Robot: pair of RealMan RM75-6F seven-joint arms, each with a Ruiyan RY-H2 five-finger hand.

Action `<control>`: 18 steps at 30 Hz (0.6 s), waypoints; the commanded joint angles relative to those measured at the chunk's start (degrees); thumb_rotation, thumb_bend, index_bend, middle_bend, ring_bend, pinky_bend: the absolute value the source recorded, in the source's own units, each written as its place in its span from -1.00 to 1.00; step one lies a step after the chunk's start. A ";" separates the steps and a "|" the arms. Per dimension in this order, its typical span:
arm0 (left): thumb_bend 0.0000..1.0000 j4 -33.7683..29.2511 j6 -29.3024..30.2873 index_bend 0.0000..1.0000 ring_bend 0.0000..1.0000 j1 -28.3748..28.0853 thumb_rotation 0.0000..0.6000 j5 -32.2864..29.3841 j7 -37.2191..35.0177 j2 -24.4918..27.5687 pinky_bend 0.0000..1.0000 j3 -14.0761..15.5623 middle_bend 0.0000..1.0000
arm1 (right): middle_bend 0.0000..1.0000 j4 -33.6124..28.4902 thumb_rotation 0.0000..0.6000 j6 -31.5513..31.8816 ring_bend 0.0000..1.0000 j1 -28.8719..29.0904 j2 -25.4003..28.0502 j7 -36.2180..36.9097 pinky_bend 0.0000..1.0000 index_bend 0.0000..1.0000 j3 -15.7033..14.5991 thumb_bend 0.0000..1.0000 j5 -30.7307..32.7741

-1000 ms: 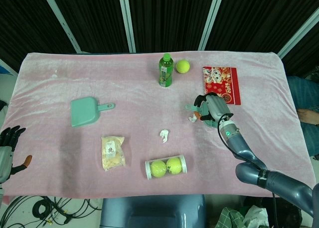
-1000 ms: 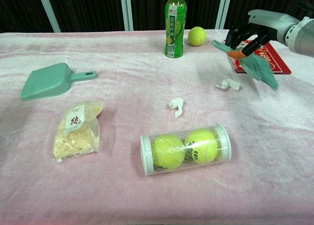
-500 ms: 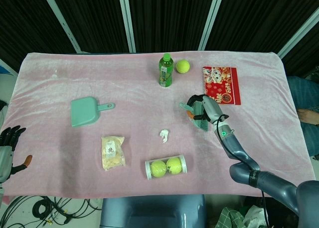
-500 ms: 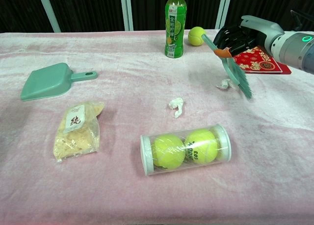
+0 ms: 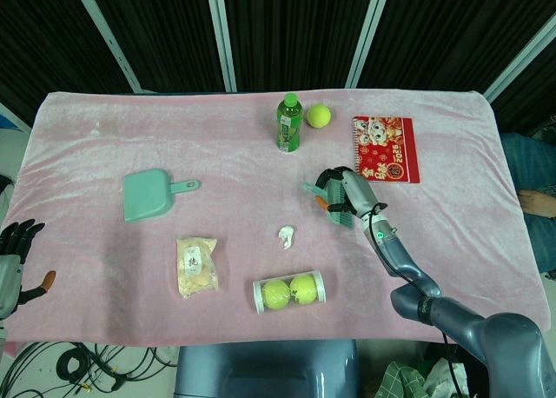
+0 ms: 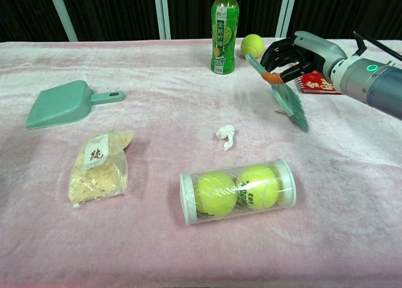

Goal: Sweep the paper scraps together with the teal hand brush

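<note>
One scrap: paper scrap (image 6: 225, 136) is lying toward the robot's left of the brush.
Right hand (image 6: 294, 51): gripping teal hand brush (image 6: 286, 98), bristles slanting down.
Left hand (image 5: 16, 252): idling, fingers spread, well apart.

A pink cloth (image 5: 104, 120) covers the bench. Behind it hang dark panels (image 5: 295, 24), perhaps curtains, split by pale slanted bars (image 5: 222, 35). Cables (image 5: 78, 359) lie on the floor.

Robot test lab, pink-clothed table (image 5: 104, 129), black curtain backdrop (image 5: 295, 24), floor cables (image 5: 78, 359)

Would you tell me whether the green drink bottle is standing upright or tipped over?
Upright: the green drink bottle stands on its base on the pink cloth, cap on top, beside the loose tennis ball.
</note>
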 commanded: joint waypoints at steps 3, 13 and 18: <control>-0.38 0.02 -0.01 -0.72 -0.99 -0.01 1.00 0.09 0.01 0.02 -0.65 0.05 -0.85 | 0.27 -3.78 1.00 -0.35 -0.34 0.24 0.07 8.34 -0.69 0.37 1.64 -0.08 1.15; -0.38 -0.09 -0.36 -0.71 -0.98 -0.06 1.00 0.01 -0.31 0.23 -0.62 0.16 -0.85 | 0.28 -17.88 1.00 -2.42 -0.33 -0.92 4.83 40.12 -0.69 0.38 3.67 -0.04 -1.32; -0.38 -0.17 -0.46 -0.71 -0.98 -0.09 1.00 -0.07 -0.31 0.33 -0.62 0.17 -0.85 | 0.28 -19.34 1.00 -0.01 -0.33 -0.52 7.39 51.67 -0.69 0.38 2.08 -0.04 -7.42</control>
